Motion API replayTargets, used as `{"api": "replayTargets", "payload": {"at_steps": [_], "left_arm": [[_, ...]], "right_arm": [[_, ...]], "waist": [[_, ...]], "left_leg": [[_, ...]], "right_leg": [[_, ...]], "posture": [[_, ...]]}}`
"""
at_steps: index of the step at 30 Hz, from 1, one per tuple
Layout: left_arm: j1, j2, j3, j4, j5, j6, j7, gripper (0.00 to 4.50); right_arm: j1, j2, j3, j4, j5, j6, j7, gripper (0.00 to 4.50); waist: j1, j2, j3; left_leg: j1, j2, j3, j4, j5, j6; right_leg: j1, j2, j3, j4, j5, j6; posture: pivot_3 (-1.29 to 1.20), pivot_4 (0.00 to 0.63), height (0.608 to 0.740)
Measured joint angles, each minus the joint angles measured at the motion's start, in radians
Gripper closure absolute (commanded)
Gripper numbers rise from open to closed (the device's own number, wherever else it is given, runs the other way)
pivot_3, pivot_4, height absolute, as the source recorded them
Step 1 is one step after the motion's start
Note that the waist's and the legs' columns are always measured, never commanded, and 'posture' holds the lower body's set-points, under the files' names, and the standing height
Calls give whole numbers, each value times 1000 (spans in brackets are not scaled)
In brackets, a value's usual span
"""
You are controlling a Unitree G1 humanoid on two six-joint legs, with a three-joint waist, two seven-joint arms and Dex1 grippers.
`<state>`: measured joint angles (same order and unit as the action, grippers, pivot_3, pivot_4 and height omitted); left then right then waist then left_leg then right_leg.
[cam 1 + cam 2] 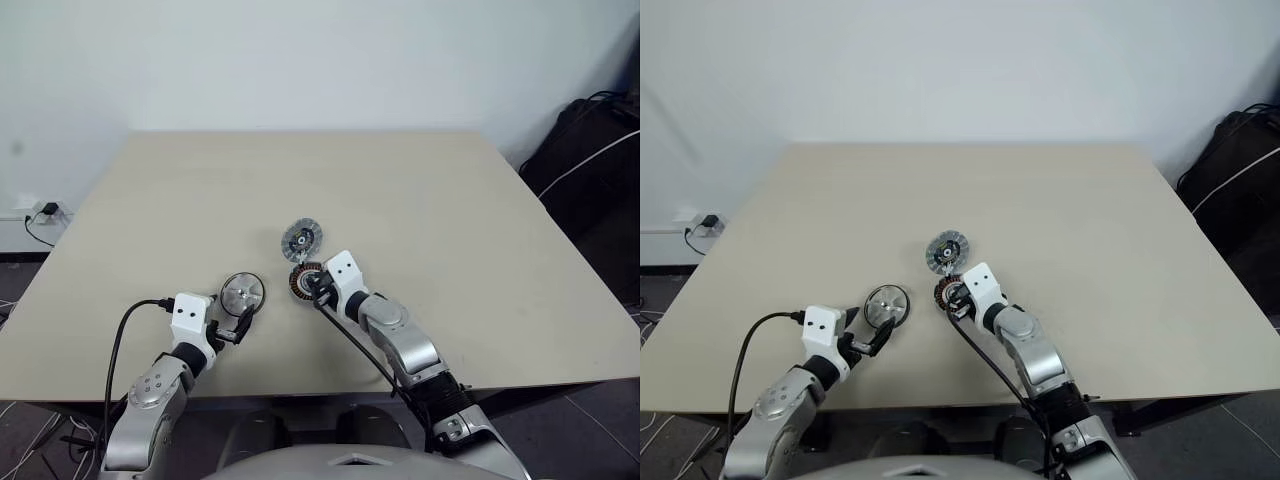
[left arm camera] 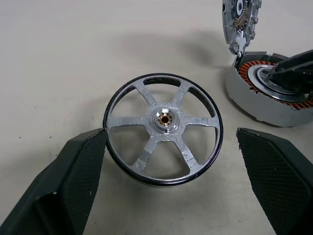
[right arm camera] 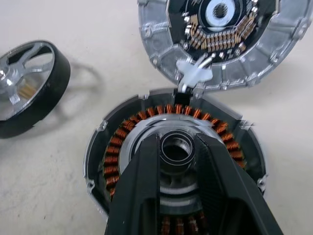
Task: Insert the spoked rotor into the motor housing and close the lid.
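1. Table: beige top, all the parts sit near its front middle.
2. Right gripper: reaches in over the motor housing, pointing forward and to the left. Its two black fingers are drawn close together around the silvery centre hub of the housing, one on each side and touching it, so it grips the housing by its hub.
3. Left gripper: jaws spread wide, holding nothing. One finger on each side of the spoked rotor; one fingertip sits just at the rim, contact unclear, the other is apart.
4. Motor housing: rests flat on the table, open side up, copper windings ringed around the centre.
5. Lid: lies just behind the housing, its inner face with a circuit board turned towards the cameras; its edge meets the housing's rim.
6. Spoked rotor: flat on the table to the left of the housing, near it but not touching, dark rim around silver spokes.
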<state>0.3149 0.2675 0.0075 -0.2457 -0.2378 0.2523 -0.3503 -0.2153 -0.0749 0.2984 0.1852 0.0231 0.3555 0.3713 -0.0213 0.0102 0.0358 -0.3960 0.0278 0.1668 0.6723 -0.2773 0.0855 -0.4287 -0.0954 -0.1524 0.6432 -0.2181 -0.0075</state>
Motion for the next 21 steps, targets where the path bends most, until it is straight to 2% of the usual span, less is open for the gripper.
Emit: {"api": "replayTargets", "payload": {"at_steps": [10, 18, 21], "left_arm": [[0, -4, 0, 0, 0, 0, 1, 0], [4, -9, 1, 0, 0, 0, 1, 0], [5, -10, 1, 0, 0, 0, 1, 0]], "right_arm": [[-3, 2, 0, 20, -1, -7, 9, 3816], [-3, 4, 0, 19, -4, -7, 13, 1234], [5, 0, -8, -9, 0, -4, 11, 1234]], "waist": [[-1, 0, 0], [-2, 0, 0], [-2, 0, 0]], "left_leg": [[0, 0, 0, 0, 0, 0], [0, 0, 0, 0, 0, 0], [0, 0, 0, 0, 0, 0]], "right_leg": [[0, 0, 0, 0, 0, 0], [0, 0, 0, 0, 0, 0], [0, 0, 0, 0, 0, 0]], "posture": [[0, 0, 740], [0, 0, 740], [0, 0, 740]]}}
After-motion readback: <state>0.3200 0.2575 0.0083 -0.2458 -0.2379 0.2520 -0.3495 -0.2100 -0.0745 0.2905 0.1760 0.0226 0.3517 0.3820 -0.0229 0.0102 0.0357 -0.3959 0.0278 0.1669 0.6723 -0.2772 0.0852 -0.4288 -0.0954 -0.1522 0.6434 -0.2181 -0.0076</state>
